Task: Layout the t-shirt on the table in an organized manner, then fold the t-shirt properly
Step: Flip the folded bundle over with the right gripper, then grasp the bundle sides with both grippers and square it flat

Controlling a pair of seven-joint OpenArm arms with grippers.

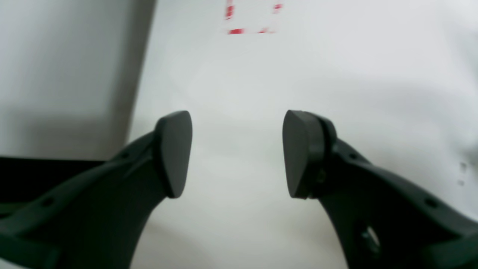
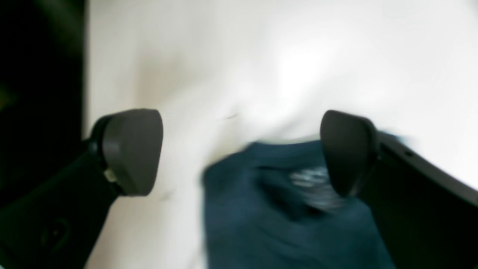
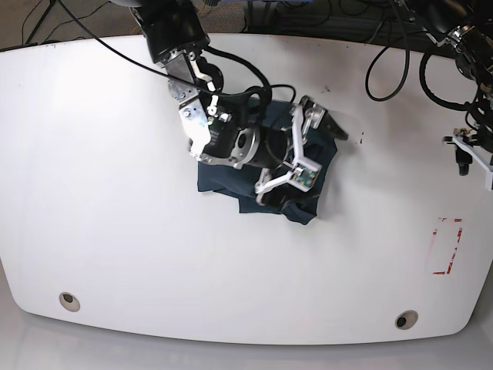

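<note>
My right gripper (image 3: 308, 139) hangs spread and empty right over the t-shirt (image 3: 223, 176) — bunched mid-table (image 3: 115, 193), toward the far edge; my left gripper (image 1: 237, 153), also spread, waits well apart.

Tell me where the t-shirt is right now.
In the base view the t-shirt lies bunched near the table's middle, toward the far edge, under the open right end effector.
</note>
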